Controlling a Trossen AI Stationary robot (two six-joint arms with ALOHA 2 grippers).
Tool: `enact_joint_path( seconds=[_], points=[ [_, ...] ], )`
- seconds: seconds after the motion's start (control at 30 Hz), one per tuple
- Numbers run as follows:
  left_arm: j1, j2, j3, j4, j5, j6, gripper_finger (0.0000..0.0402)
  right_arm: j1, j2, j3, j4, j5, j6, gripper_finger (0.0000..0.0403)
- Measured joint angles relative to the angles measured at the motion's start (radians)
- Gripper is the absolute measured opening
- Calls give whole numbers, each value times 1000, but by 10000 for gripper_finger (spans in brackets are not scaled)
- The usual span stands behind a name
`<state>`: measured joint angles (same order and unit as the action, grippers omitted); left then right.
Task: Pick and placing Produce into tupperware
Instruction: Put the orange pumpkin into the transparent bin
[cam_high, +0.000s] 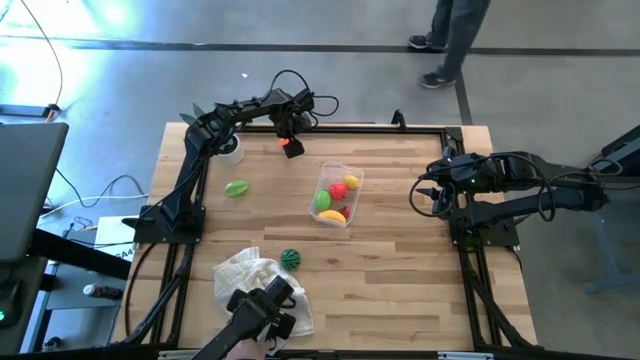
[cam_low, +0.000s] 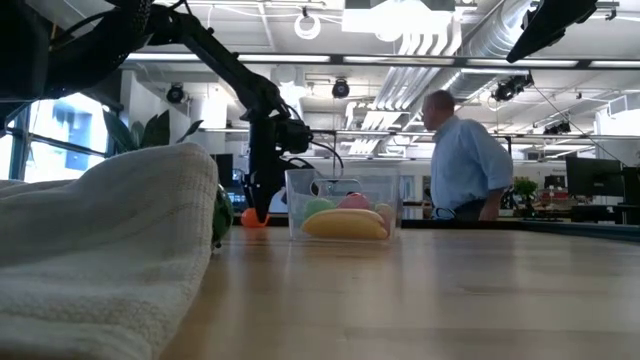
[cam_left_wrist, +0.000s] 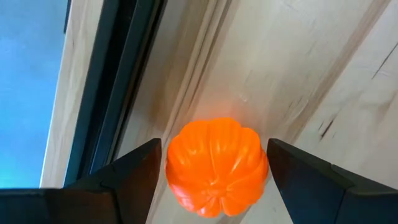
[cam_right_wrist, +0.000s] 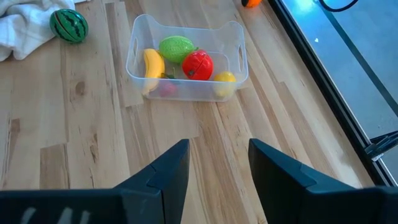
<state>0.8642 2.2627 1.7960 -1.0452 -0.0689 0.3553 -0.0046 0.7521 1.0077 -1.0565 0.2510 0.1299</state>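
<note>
A: While the left arm reaches out to about eleven o'clock on the table (cam_high: 400, 280), what is its gripper (cam_high: 290, 143) doing?

B: The left gripper (cam_left_wrist: 214, 171) stands spread wide, one finger either side of the orange ball (cam_left_wrist: 216, 165), with hardly any wood showing between each finger and the fruit. The ball (cam_high: 292, 147) sits on the boards just beside the dark frame rail at the table's far edge; from table height it shows as an orange spot (cam_low: 254, 217) at the foot of the arm.

A: And moving rightwards from there?

B: A green piece (cam_high: 236, 188) lies loose at about ten o'clock. The striped green melon (cam_high: 290, 257) rests at about seven o'clock, touching the edge of the white cloth (cam_high: 245, 275). Near the centre is the tupperware (cam_high: 350, 172), holding a yellow banana (cam_right_wrist: 153, 65), a green fruit (cam_right_wrist: 177, 48), a red fruit (cam_right_wrist: 197, 65) and a small yellow piece (cam_right_wrist: 224, 78).

A: The right side?

B: The right gripper (cam_high: 424, 193) hangs at three o'clock, well apart from the tub, fingers (cam_right_wrist: 165, 171) partly parted and holding nothing. A person (cam_low: 465, 160) stands beyond the table.
</note>
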Motion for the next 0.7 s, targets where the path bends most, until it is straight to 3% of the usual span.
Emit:
enact_joint_path(
  seconds=[0.3,0.57,0.7],
  points=[
    [0,-1,0,1,-4,8,278,0,0,0,0,0,0,156],
    [0,-2,0,0,-6,8,223,0,0,0,0,0,0,156],
    [0,-2,0,-1,-7,11,225,0,0,0,0,0,0,156]
  ],
)
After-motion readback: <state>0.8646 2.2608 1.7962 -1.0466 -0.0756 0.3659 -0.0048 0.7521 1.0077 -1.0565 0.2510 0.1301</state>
